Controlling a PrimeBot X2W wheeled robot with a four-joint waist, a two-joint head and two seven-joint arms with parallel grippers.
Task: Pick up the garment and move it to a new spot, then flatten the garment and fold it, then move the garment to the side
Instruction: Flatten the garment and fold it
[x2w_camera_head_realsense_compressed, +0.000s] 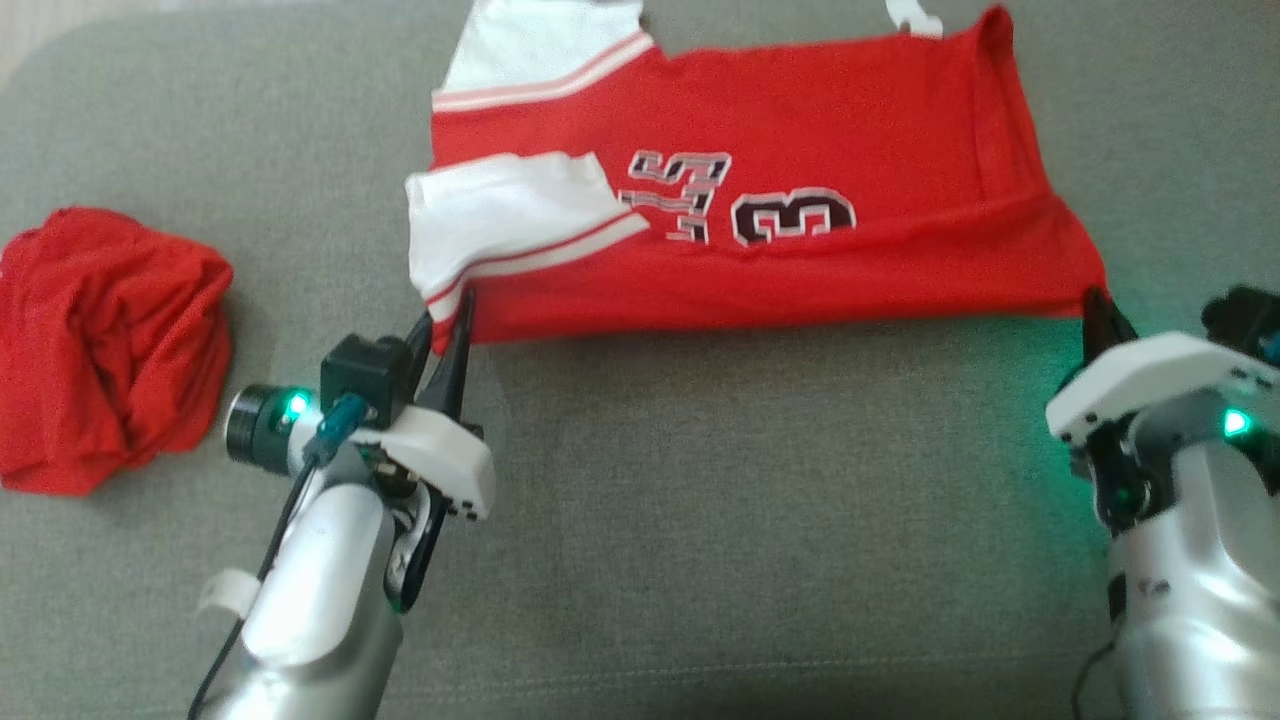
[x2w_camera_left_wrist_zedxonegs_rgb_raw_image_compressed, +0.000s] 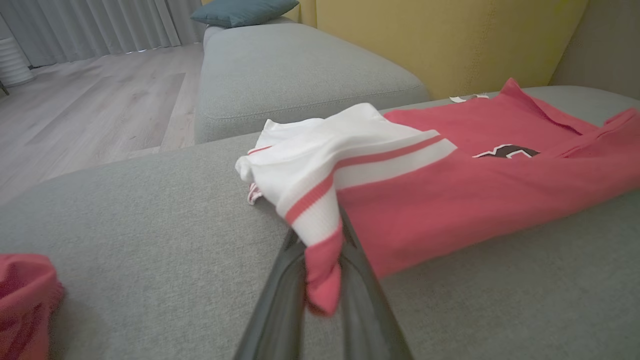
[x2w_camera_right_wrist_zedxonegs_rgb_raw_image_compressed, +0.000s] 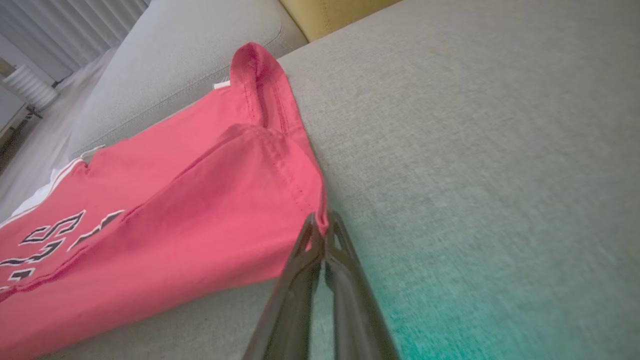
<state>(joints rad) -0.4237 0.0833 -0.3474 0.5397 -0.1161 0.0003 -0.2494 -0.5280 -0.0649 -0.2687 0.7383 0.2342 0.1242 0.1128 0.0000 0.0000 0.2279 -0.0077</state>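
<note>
Garment (x2w_camera_head_realsense_compressed: 800, 270), a red jersey, lies spread on the grey sofa (x2w_camera_head_realsense_compressed: 720, 520), one white sleeve laid over its front. Left claw (x2w_camera_head_realsense_compressed: 447, 315) is clamped on the near sleeve-end corner. Right claw (x2w_camera_head_realsense_compressed: 1098, 305) is pinched tight on the near hem corner. Paired grips, likely to pull that edge a little and let go.

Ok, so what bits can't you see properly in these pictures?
1. Shirt, head view: its top is cut off by the upper edge.
2. Print on it, right wrist view: cut off by the left edge, so it can't be read whole.
3. Red bundle, left wrist view: mostly cut off by the bottom-left corner, and blurred.
</note>
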